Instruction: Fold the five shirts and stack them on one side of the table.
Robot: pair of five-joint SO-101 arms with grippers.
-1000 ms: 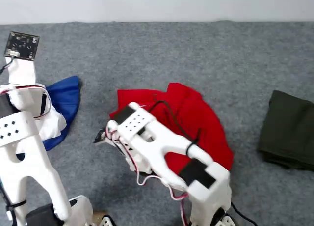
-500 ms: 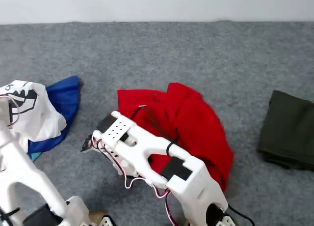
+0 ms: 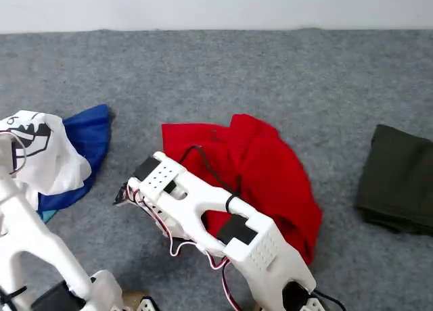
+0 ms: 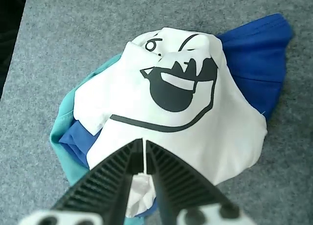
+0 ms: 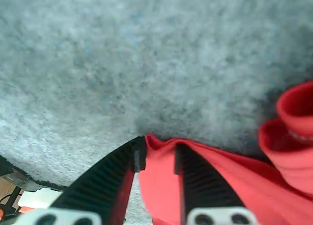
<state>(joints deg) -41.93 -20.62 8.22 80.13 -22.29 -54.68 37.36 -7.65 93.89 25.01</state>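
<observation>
right gripper closes on the red shirt's corner, mid-table, ready to draw it flat

at the left edge a loose pile waits: white shirt on top of the blue shirt, with a teal shirt mostly buried beneath. the left gripper hangs over the pile, jaws pressed together, apparently holding nothing. in the middle of the table, the right gripper is closing on a corner of the crumpled red shirt. to do this well, i would pull low and slow away from the heap, so the cloth spreads without slipping free. the right arm covers the red shirt's near edge. the folded dark green shirt is cut off at the far right.
</observation>
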